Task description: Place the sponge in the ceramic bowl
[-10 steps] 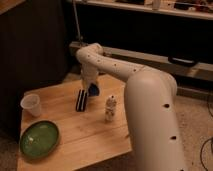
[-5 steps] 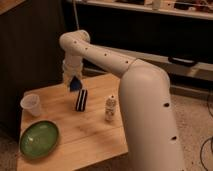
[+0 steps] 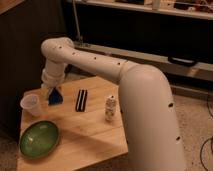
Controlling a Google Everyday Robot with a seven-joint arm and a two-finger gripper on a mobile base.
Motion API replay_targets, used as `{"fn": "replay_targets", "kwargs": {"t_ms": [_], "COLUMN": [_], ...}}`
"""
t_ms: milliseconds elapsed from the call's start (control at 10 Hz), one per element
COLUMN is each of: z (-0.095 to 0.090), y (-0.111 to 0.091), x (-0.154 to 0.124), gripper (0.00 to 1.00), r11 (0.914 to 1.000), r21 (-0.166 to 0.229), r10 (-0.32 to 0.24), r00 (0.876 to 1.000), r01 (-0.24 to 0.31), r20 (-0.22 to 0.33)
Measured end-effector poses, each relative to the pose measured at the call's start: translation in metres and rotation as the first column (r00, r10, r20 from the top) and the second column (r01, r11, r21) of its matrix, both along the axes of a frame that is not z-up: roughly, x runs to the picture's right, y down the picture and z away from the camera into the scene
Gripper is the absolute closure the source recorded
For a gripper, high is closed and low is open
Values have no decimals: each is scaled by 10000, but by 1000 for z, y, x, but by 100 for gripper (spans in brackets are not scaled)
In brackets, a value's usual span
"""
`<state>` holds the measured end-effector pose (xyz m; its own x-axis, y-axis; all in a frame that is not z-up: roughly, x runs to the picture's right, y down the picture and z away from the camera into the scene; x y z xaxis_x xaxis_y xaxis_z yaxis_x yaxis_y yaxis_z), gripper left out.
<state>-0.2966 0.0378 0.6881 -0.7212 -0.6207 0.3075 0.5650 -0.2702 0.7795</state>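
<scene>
The sponge (image 3: 55,96) is a small dark blue chunk, lifted above the wooden table's back left. My gripper (image 3: 52,92) hangs from the white arm and is shut on the sponge. The ceramic bowl (image 3: 39,138), a wide green dish with a darker rim, lies at the table's front left, below and a little left of the gripper. It holds nothing.
A translucent white plastic cup (image 3: 31,104) stands just left of the gripper. A flat black block with a white stripe (image 3: 81,100) lies to its right. A small white bottle (image 3: 110,108) stands mid-table. The wooden table (image 3: 85,135) ends near the front and right.
The arm has swung left and forward, carrying the sponge from beside the black block toward the cup and the green bowl.
</scene>
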Motion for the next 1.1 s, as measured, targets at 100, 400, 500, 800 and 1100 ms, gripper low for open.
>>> {"fn": "replay_targets", "kwargs": {"t_ms": [100, 400, 500, 800, 1100], "z": [-9, -33, -39, -55, -67], "y": [10, 34, 39, 45, 43], "x": [-11, -46, -53, -56, -50], "gripper": [99, 99, 97, 72, 41], "r11": [9995, 9901, 9856, 9760, 9780], "r21": [-293, -1191, -1339, -1483, -698], "r10": [-75, -625, -888, -1502, -1975], "r00": [9997, 9931, 9900, 9859, 9803], "r01": [82, 742, 1032, 1597, 1966], "r20": [238, 988, 1092, 732, -62]}}
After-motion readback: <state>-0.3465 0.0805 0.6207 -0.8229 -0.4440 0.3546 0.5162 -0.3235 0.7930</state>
